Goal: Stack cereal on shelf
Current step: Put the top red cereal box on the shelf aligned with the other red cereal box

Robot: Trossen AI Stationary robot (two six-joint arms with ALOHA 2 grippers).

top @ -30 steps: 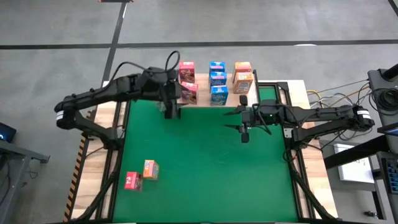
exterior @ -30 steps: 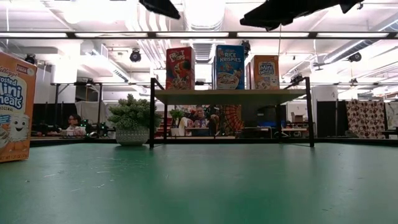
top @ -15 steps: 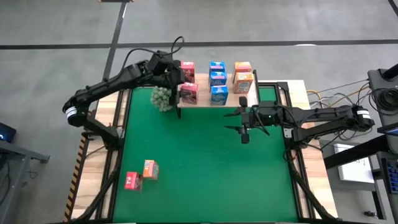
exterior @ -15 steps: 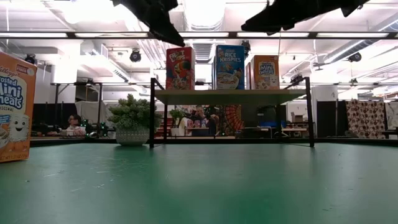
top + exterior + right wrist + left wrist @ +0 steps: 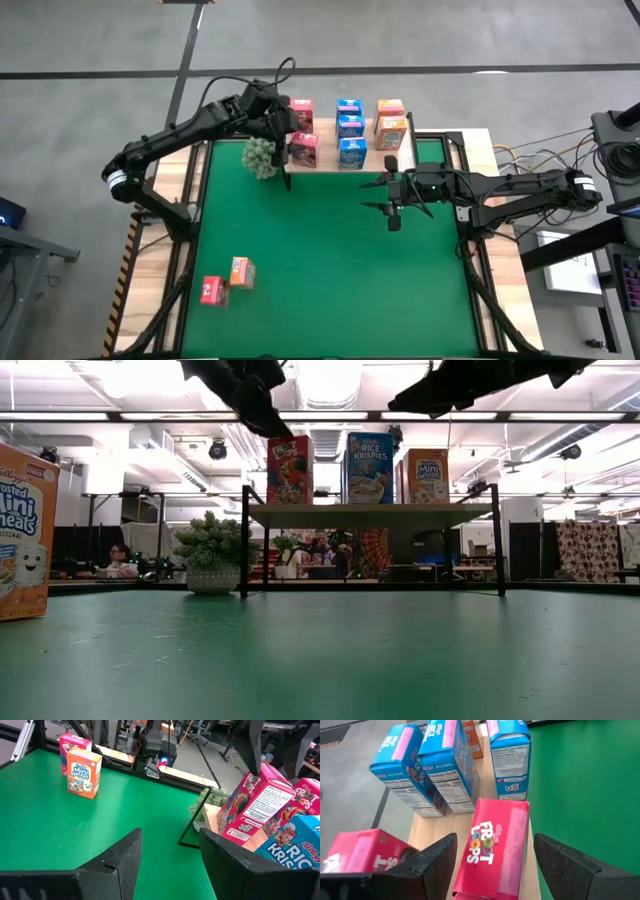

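Observation:
The shelf point(image 5: 370, 160) stands at the mat's far edge with two pink-red, three blue and two orange cereal boxes upright on its wooden board. My left gripper point(image 5: 283, 128) hovers open at the shelf's left end. In the left wrist view its fingers point(image 5: 435, 862) stand on either side of a pink Froot Loops box point(image 5: 495, 852) and above it, without touching. A second pink box point(image 5: 362, 852) stands beside that one. One pink box point(image 5: 211, 290) and one orange box point(image 5: 241, 271) stand on the mat near its left front corner. My right gripper point(image 5: 393, 212) hangs open over the mat in front of the shelf.
A green spiky plant ball in a pot point(image 5: 261, 157) sits on the mat just left of the shelf's left legs, close under my left arm. The green mat point(image 5: 340, 280) lies open between the shelf and the two near boxes. People and furniture show in the room behind.
My left gripper moved from over the plant toward the table's far edge, to the shelf's left end above the pink boxes, uncovering the plant. It moved only slowly over the last half second. The boxes and my right arm stayed where they were.

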